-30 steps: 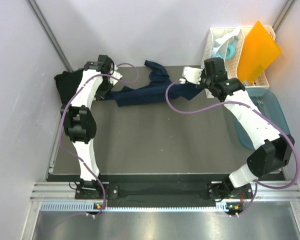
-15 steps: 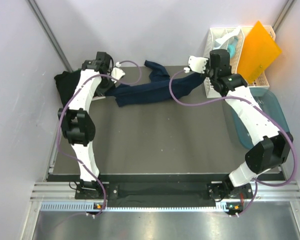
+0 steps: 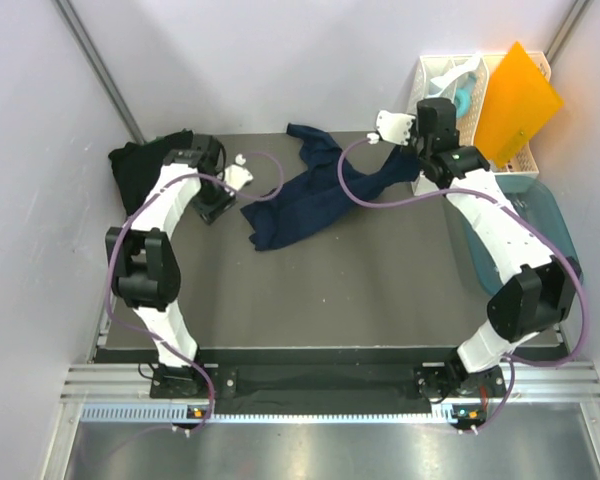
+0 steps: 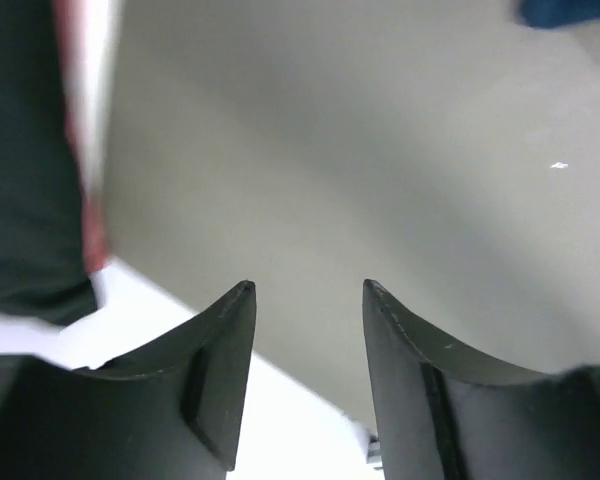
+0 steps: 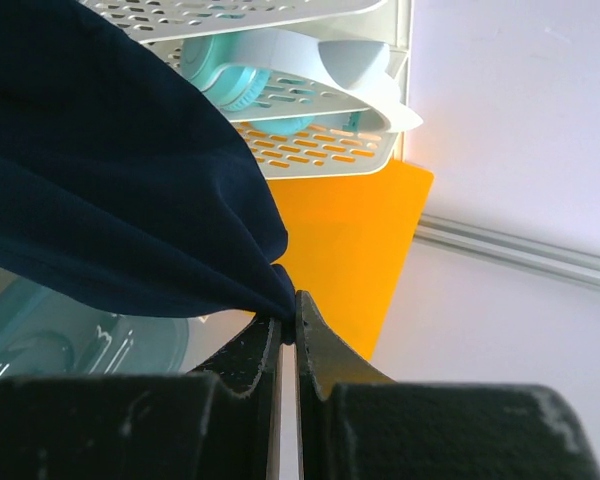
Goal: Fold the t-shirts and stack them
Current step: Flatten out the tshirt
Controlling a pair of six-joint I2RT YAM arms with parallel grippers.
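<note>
Right pincer (image 5: 288, 318) clenched on edge of navy blue cloth t-shirt (image 3: 302, 200) — fabric pinched at fingertips, held up at 1 o'clock of dark bench (image 3: 380, 290). Shirt trails from there toward bench middle, crumpled, one sleeve lying at 12 o'clock. Left pincer (image 4: 307, 290) released, jaws apart, nothing between — over bare bench at 10 o'clock, near shirt's low end. Heap of black cloth (image 3: 135, 168) in 10 o'clock corner. White slotted plastic rack (image 3: 432, 80) just behind right pincer.

Dark grey table (image 3: 330, 290) with navy t-shirt (image 3: 295, 205)
</note>
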